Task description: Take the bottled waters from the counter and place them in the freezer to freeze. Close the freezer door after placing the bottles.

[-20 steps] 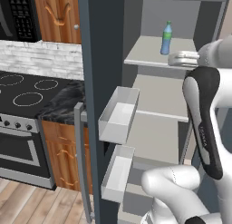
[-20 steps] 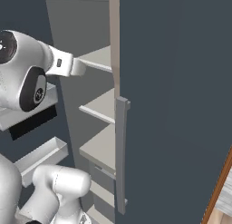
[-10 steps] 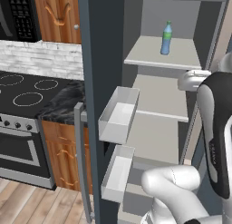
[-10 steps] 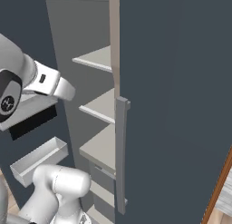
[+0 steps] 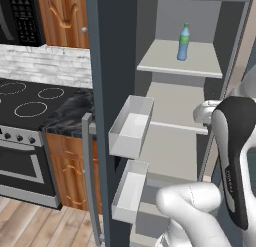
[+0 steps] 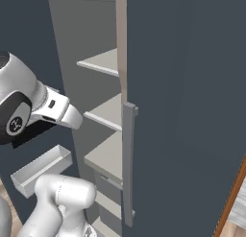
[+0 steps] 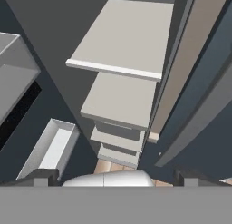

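One bottled water [image 5: 184,42], blue-capped with a green label, stands upright on the upper shelf of the open freezer [image 5: 176,65]. The freezer door [image 5: 108,66] is swung out to the left, its white bins [image 5: 131,127] facing inward and its long grey handle [image 5: 89,181] at the front. My arm [image 5: 234,156] rises at the freezer's right edge, with the hand below the bottle's shelf and apart from the bottle. In the hand view my gripper [image 7: 116,177] is open, its fingertips [image 7: 44,175] wide apart with nothing between them, looking down over the lower shelves [image 7: 120,100]. The counter [image 5: 70,115] lies left of the door.
A black stovetop [image 5: 30,98] with an oven beneath sits at the far left, wooden cabinets [image 5: 62,16] above it. A second tall dark door with a grey handle [image 6: 128,164] stands just right of the freezer opening. A lower door bin [image 7: 50,148] juts out near my hand.
My hand has drawn back from beside the bottle on the upper shelf and dropped to about the shelf below. The bottle stays on its shelf; the jaws stay open.
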Controlling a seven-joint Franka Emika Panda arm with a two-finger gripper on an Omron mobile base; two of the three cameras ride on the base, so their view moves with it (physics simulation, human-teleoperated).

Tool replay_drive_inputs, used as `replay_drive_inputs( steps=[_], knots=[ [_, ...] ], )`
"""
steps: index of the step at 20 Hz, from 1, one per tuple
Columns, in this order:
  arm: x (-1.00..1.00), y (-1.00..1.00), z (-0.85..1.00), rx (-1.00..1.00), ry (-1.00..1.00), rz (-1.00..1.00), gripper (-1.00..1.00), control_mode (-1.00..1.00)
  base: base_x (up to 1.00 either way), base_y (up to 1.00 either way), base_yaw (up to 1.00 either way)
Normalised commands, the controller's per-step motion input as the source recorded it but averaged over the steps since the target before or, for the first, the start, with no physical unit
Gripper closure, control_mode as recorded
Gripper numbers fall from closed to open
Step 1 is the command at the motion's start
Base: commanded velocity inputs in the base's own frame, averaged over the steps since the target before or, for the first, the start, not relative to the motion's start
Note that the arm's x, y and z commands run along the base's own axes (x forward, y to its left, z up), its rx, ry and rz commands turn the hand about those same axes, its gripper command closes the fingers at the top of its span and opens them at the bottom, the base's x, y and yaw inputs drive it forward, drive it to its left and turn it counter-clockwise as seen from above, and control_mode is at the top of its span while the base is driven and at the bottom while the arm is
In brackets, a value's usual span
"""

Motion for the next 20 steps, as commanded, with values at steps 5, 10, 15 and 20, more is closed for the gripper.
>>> replay_drive_inputs(
  steps=[5, 10, 15, 20],
  knots=[
    [0.00, 0.00, -0.51, 0.00, 0.02, 0.00, -1.00, -1.00, 0.00, 0.00, 0.00],
    [0.00, 0.00, -0.26, 0.00, 0.02, 0.00, -1.00, -1.00, 0.00, 0.00, 0.00],
    [0.00, 0.00, 0.00, 0.00, 0.00, 0.00, -1.00, -1.00, 0.00, 0.00, 0.00],
    [-0.05, 0.00, 0.00, 0.00, 0.00, 0.00, -1.00, -1.00, 0.00, 0.00, 0.00]
  ],
)
